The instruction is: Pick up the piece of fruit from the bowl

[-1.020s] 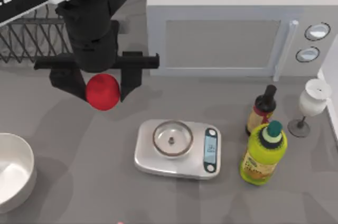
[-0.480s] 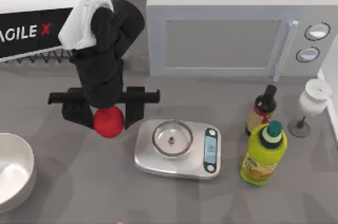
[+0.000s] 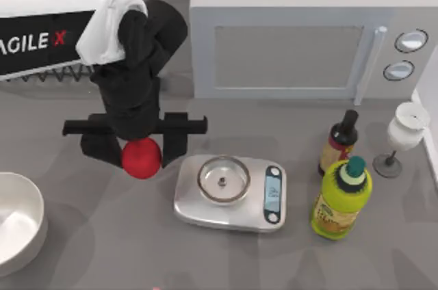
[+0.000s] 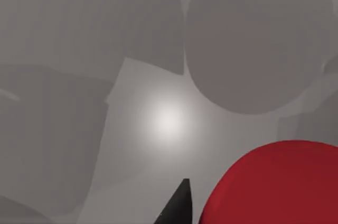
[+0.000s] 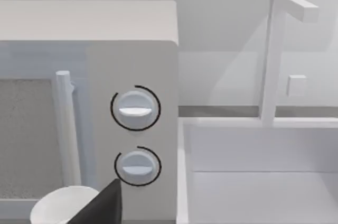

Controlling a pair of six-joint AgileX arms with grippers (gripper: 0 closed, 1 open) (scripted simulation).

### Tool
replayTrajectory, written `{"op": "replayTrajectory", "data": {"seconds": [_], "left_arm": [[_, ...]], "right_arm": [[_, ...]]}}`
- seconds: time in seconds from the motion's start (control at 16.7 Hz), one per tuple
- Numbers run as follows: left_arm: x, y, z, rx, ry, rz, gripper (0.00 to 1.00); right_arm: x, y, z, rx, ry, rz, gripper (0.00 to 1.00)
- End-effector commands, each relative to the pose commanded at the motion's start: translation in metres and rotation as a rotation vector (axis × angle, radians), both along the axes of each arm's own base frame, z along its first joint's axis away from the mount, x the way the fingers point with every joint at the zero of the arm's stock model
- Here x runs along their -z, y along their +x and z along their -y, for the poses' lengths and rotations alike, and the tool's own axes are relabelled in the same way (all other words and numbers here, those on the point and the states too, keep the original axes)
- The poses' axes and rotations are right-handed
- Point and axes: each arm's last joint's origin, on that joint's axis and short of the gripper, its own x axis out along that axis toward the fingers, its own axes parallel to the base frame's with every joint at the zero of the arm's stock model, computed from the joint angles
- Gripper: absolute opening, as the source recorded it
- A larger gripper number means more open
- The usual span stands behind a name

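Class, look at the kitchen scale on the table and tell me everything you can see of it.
The kitchen scale is a rounded, silvery slab lying flat on the grey table. A shallow round steel dish, empty but for a small centre stud, sits on its left part; a narrow display with dark buttons runs along its right edge. It stands apart from the red fruit, held in the left gripper, and the bottles.

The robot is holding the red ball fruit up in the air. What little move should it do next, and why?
Probably keep the grip and hold steady, or ease slightly higher. The left pincer is shut on the small round red fruit, above the grey table, well away from the wide white bowl at the table's left edge. The pick-up looks done, so letting go would undo it.
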Motion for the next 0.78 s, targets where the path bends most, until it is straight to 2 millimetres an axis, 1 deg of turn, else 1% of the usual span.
{"op": "replayTrajectory", "data": {"seconds": [0.42,0.48,0.78], "left_arm": [[0.0000,0.0000,0.0000,0.000,0.000,0.000,0.98],[0.0000,0.0000,0.0000,0.000,0.000,0.000,1.00],[0.0000,0.0000,0.0000,0.000,0.000,0.000,1.00]], "right_arm": [[0.0000,0.0000,0.0000,0.000,0.000,0.000,1.00],[0.0000,0.0000,0.0000,0.000,0.000,0.000,1.00],[0.0000,0.0000,0.0000,0.000,0.000,0.000,1.00]]}}
